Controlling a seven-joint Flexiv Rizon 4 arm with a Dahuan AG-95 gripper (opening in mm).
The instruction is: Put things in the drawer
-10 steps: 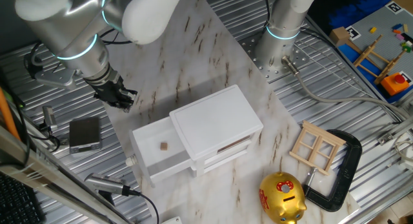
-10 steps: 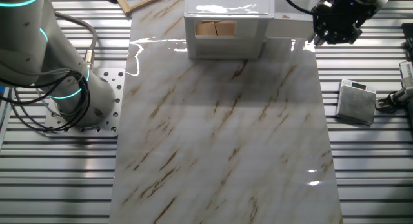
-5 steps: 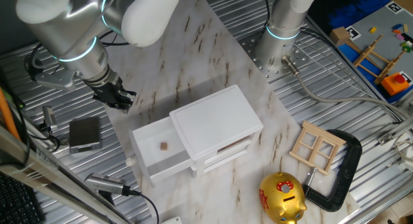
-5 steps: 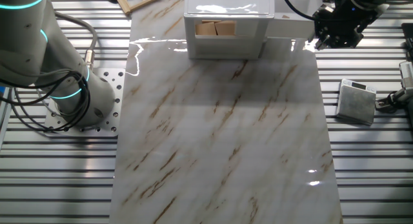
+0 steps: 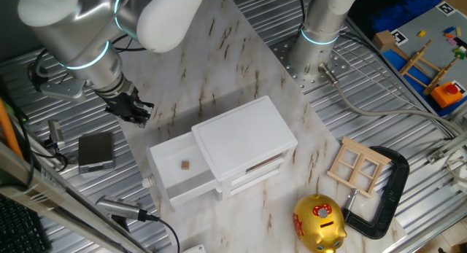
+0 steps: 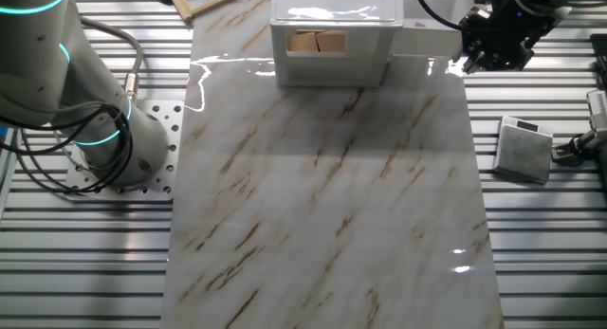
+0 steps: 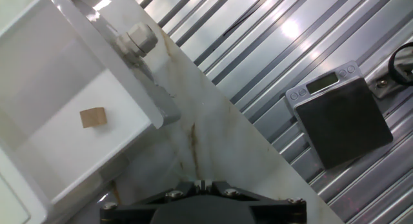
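Observation:
The white cabinet (image 5: 244,140) stands on the marble board with its top drawer (image 5: 169,186) pulled out to the left. A tiny brown block (image 5: 185,165) lies inside the drawer. My gripper (image 5: 137,110) hangs above the board's left edge, apart from the drawer, with its fingers together and nothing between them. In the hand view the block (image 7: 93,117) rests on the drawer floor (image 7: 61,95), the round knob (image 7: 137,39) is at the top, and my gripper (image 7: 201,183) is at the bottom edge. In the other fixed view my gripper (image 6: 495,46) is just right of the cabinet (image 6: 332,35).
A small grey scale (image 5: 95,150) lies on the ribbed metal left of the board, and it shows in the hand view (image 7: 342,117) too. A wooden window frame (image 5: 357,165), a gold piggy bank (image 5: 319,222) and a black clamp (image 5: 390,187) sit at the right. A second arm's base (image 5: 315,52) stands behind.
My gripper has stayed in about the same place. The block and the drawer have not moved.

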